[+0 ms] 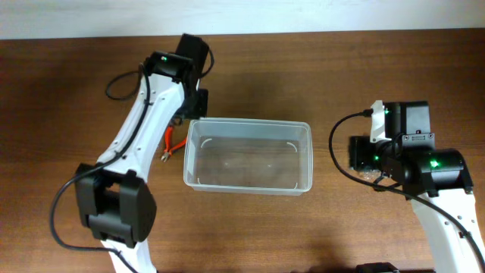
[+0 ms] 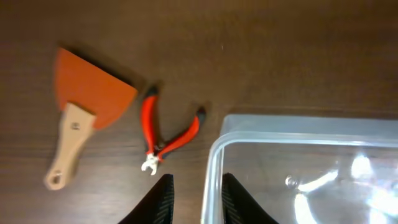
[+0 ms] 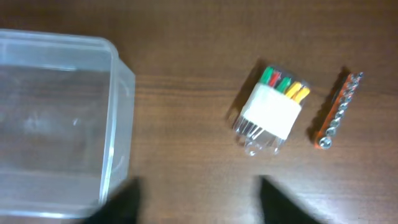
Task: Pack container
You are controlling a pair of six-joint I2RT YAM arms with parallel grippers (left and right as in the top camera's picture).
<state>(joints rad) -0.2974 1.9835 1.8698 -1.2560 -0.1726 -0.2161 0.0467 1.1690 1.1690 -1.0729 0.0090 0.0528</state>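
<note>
The container (image 1: 248, 155) sits mid-way along the desk (image 1: 318, 61), with open room toward the far edge. The left gripper (image 2: 194, 199) has narrow jaws hovering above its corner rim; the right gripper (image 3: 196, 202) has jaws wide and empty.

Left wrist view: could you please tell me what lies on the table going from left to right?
Orange scraper → red pliers → clear container.
</note>
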